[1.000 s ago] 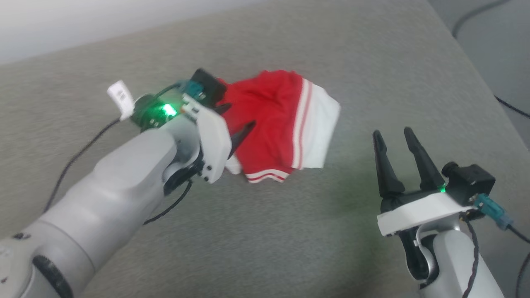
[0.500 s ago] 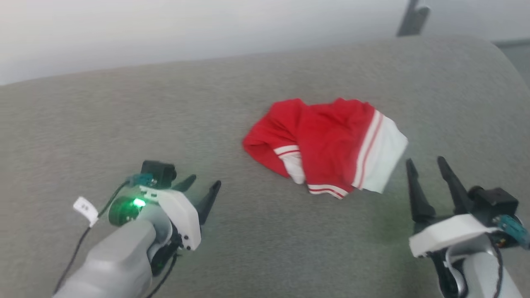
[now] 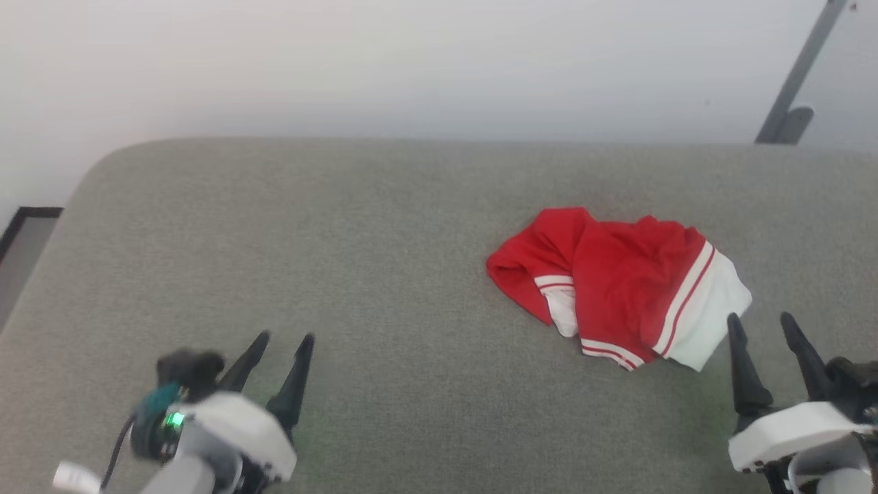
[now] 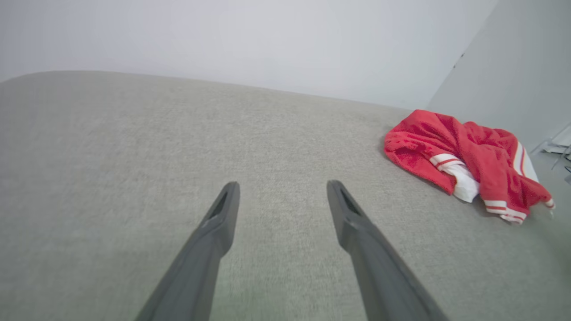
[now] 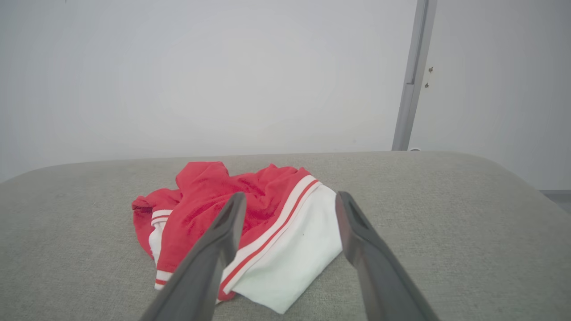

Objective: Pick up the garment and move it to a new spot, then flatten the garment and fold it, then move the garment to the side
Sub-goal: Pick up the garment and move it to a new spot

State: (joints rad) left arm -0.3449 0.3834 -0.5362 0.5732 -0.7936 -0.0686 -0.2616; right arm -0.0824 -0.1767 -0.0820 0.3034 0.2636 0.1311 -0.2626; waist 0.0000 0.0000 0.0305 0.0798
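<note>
The garment (image 3: 617,285) is a bright red T-shirt with white sleeve ends and striped trim, lying bunched on the grey cushioned surface (image 3: 384,254), right of centre. From the left wrist camera the garment (image 4: 464,154) lies far right; from the right wrist camera the garment (image 5: 250,214) spreads just beyond the fingers. My left gripper (image 3: 287,338) hovers open at the lower left, far from the cloth, holding nothing. My right gripper (image 3: 760,319) is open at the lower right, its tips just short of the white sleeve end.
A pale wall rises behind the surface's far edge. A grey metal post (image 3: 796,75) stands at the back right, and the same post (image 5: 412,76) runs up the wall in the right wrist view. The surface's rounded corner (image 3: 89,178) and dark flooring (image 3: 20,233) lie at left.
My left gripper has let go of the garment and pulled back to the lower left. The head camera has tilted up, bringing the wall into the picture. The garment lies where it was released.
</note>
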